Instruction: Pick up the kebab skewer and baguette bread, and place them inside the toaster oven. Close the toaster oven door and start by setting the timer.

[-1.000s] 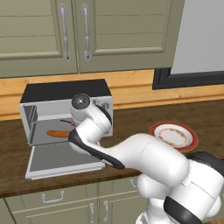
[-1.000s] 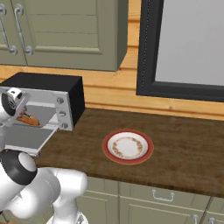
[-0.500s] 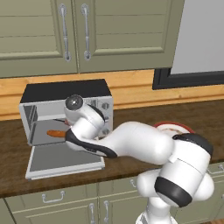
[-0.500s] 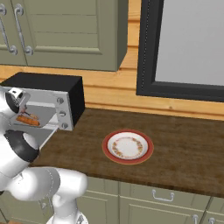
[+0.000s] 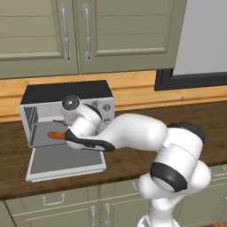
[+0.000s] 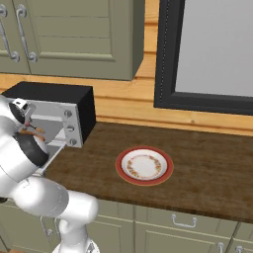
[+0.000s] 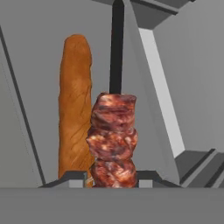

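A white robot arm reaches into the toaster oven (image 5: 66, 95) on a dark wooden worktop (image 6: 207, 163), its claw (image 7: 109, 178) clamped on the kebab skewer (image 7: 112, 140), whose reddish-brown meat chunks rise between the two dark finger tips in the hand view. The skewer's dark stick runs on past the meat toward the left side wall of the grey oven cavity. Just beside it, on the left of the hand view, the baguette bread (image 7: 75, 105) lies inside the oven; in the left base view its orange-brown end (image 5: 55, 135) shows in the cavity next to the arm's wrist. The toaster oven door (image 5: 66, 162) hangs open, folded down flat in front of the oven. Well apart to the right on the worktop sits a red-rimmed plate (image 6: 144, 165). Olive cabinets (image 5: 88, 33) hang above.
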{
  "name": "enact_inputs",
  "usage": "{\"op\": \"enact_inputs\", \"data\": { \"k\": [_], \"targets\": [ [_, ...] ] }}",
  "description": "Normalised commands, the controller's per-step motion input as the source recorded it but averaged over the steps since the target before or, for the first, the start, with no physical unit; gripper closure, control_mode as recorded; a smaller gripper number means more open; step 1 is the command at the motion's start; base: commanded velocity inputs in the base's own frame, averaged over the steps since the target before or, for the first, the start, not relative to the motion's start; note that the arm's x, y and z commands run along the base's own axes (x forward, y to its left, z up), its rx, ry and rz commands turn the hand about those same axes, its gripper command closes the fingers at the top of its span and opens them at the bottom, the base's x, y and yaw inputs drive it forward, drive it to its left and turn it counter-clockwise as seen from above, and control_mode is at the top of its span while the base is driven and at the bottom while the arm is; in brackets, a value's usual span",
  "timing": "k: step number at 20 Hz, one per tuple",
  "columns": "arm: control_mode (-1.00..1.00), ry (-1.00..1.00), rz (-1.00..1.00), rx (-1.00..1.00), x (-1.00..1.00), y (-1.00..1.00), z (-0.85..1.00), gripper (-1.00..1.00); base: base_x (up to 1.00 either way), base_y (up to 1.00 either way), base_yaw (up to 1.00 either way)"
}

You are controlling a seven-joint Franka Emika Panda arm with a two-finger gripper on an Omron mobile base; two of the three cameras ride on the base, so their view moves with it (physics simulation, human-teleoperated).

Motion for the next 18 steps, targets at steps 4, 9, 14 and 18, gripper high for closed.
{"op": "enact_inputs", "data": {
  "k": [4,9,14,18],
  "targets": [
    [-1.00,0.00,0.03,0.00,0.09,0.00,-0.24,-1.00,0.00,0.00,0.00],
    [-1.00,0.00,0.03,0.00,0.06,0.00,-0.30,-1.00,0.00,0.00,0.00],
    [-1.00,0.00,0.04,0.00,0.00,0.00,-0.19,-1.00,0.00,0.00,0.00],
    [-1.00,0.00,0.04,0.00,0.01,0.00,-0.11,-1.00,0.00,0.00,0.00]
  ]
}}
